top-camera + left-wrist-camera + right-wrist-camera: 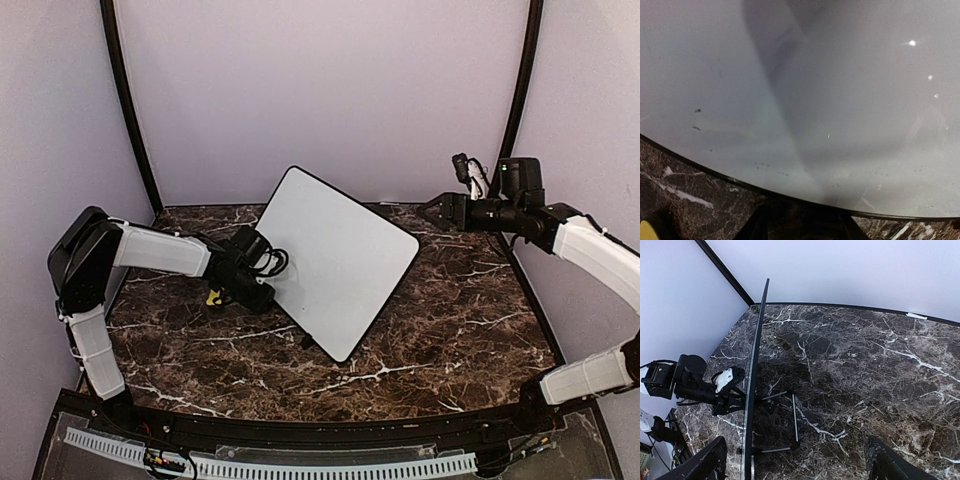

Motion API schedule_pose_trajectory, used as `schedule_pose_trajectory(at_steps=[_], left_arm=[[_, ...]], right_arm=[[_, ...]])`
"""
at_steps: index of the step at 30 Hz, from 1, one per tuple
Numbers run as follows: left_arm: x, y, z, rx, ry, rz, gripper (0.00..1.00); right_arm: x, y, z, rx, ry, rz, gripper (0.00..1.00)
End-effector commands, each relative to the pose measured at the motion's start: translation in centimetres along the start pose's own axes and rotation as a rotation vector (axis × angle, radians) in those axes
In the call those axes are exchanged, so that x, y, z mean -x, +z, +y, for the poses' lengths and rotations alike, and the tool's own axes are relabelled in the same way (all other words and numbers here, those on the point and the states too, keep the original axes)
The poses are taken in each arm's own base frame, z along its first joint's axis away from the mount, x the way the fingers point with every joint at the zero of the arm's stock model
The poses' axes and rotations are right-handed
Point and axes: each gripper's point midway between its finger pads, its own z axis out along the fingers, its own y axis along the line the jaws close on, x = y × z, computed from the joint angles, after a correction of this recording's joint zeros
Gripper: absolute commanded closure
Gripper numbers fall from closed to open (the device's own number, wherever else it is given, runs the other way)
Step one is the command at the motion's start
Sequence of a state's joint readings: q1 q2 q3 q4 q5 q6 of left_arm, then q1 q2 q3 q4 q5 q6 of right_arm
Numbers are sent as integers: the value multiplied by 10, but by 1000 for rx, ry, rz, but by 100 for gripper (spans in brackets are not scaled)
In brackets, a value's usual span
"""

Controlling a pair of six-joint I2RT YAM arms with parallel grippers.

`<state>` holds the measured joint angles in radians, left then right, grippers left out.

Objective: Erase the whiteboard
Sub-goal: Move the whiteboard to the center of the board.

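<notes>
Top external, glossy rounded whiteboard (335,260), veined brown marble table (450,340)

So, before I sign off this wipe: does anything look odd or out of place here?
Nothing is spilled or knocked over. The whiteboard looks mostly clean, but the left wrist view shows a few small dark specks near its lower edge, likely leftover ink.

The top camera looked down from behind. The left wrist camera sat very close to the whiteboard (815,100). The right wrist camera saw its thin edge from farther away.
</notes>
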<state>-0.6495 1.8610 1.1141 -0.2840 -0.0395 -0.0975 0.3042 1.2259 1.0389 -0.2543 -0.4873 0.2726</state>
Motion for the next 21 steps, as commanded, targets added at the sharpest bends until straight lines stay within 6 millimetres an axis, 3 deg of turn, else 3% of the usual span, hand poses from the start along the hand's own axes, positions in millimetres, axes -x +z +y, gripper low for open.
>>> schedule_pose_trajectory(at_steps=[1,7,9,15,21], left_arm=[[15,-1,-6,-17,2,-35,61],[18,2,-7,-16,-15,-44,74],[22,1,-7,-9,-28,-55,83],[39,2,-13,7,-109,-83,99],[58,10,-26,49,-150,-114,100]], right_arm=[[13,-10,-2,-24,-12,-68,8],[16,-16,-12,-70,7,-90,8],[17,-17,-16,-91,16,-99,7],[22,-30,-41,-229,47,-141,6],[25,-44,-54,-292,75,-185,4]])
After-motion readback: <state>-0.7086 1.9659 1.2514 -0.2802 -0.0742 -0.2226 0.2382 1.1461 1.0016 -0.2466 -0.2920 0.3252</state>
